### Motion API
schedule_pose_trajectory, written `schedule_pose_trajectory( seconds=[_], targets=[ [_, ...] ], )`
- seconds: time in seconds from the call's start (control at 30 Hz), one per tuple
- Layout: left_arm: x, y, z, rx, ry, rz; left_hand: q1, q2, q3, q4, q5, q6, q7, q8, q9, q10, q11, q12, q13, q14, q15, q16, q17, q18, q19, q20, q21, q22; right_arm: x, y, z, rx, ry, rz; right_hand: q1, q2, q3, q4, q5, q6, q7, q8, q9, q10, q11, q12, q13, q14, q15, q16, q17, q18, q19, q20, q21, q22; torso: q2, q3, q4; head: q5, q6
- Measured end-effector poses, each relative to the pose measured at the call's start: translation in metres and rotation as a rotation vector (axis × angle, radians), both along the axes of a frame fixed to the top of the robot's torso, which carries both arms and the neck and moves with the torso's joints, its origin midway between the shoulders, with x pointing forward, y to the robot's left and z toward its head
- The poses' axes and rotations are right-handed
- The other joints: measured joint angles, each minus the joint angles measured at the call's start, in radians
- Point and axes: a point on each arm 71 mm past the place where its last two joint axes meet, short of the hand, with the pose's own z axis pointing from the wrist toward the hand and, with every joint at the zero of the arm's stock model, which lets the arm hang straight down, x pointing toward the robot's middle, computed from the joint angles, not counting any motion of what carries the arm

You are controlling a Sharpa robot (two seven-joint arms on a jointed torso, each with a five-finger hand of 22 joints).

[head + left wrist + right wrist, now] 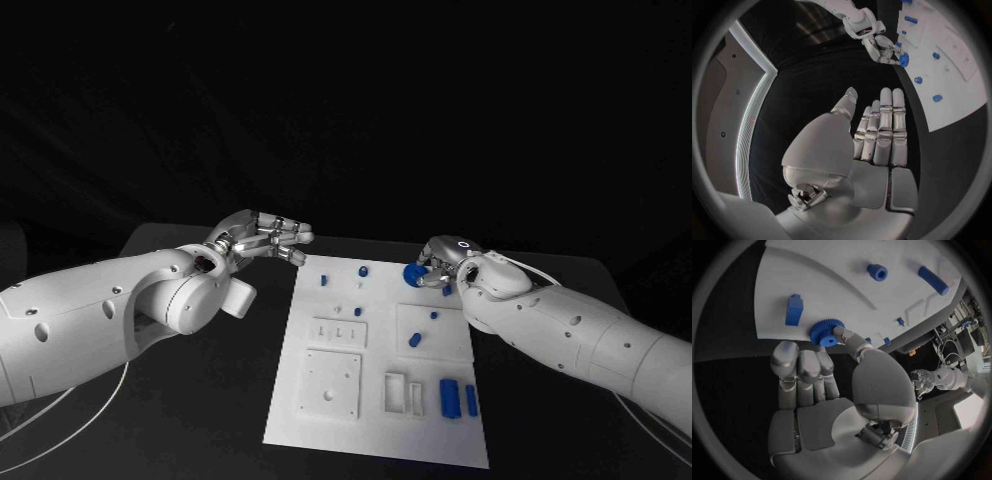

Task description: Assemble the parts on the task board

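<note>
The white task board lies lengthwise in the middle of the black table. My right hand hovers over the board's far right corner and pinches a blue gear between thumb and fingertips. The right wrist view shows the gear held just above the board's edge, near a blue block. My left hand sits off the board's far left corner. Its fingers are stretched out with nothing in them. The left wrist view also catches the right hand with the gear.
Small blue parts lie on the board's far end, another at mid board, and two blue bars at its near right. Recessed white plates fill the near left. A white cable loops beside my left arm.
</note>
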Motion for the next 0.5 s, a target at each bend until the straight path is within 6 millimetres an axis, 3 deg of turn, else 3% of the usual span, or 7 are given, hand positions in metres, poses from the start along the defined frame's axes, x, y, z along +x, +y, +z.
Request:
schedule_pose_trajectory(
  seconds=[0.27,0.5],
  targets=[
    [0.000,0.001,0.000,0.001,0.000,0.001,0.000,0.000,0.000,0.000,0.000,0.000,0.000,0.000,0.000,0.000,0.000,0.000,0.000,0.000,0.000,0.000,0.000,0.000,0.000,0.000,0.004,-0.002,-0.007,0.011,0.000,-0.010,-0.044,0.019,0.015,-0.001,-0.017,0.041,-0.069,0.036,-0.005,0.000,0.003,0.019,-0.001,0.018,0.019,0.003,-0.003,0.000,-0.001,0.000,0.000,-0.007,0.013,0.000,0.000,-0.0001,0.0004,-0.001,0.002],
    [0.000,0.002,0.000,0.002,0.001,0.004,0.000,0.000,0.000,0.000,0.000,0.000,0.000,0.000,0.000,0.000,0.000,0.000,0.000,0.000,0.000,0.000,0.000,0.000,0.000,0.000,0.004,-0.002,-0.013,0.017,0.009,-0.005,-0.107,0.027,0.027,-0.003,-0.014,0.055,-0.040,0.050,-0.004,-0.001,0.003,0.037,-0.005,0.047,0.032,0.007,-0.006,0.007,-0.002,0.000,0.003,-0.011,0.029,0.000,0.000,-0.0012,0.0008,-0.001,0.000]
  ],
)
